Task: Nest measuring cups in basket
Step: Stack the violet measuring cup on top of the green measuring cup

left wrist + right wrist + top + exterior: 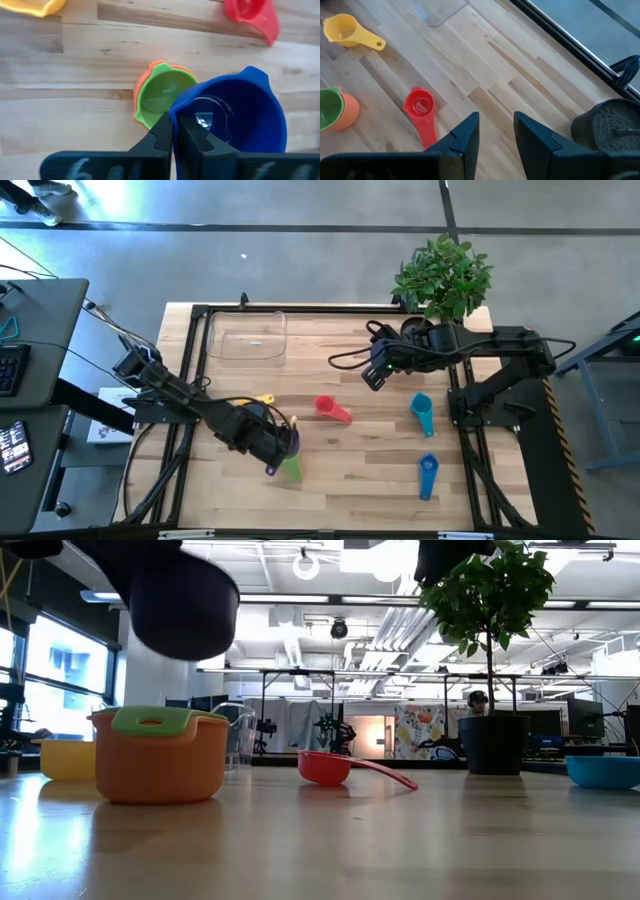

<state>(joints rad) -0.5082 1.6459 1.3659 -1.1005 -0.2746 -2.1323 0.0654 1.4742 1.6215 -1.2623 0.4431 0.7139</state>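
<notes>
Bright overhead light, soft shadows, foreground blur

No readable text, label or number anywhere; faint embossing may sit inside the red cup, illegible.

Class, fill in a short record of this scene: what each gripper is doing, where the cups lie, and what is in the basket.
left gripper: shut on the large blue cup, above the green cup
green cup: nested in the orange cup
right gripper: open, holding nothing, hovering near the plant pot
loose on the table: yellow cup, red cup, teal cup, small blue cup
basket: no cups inside
</notes>
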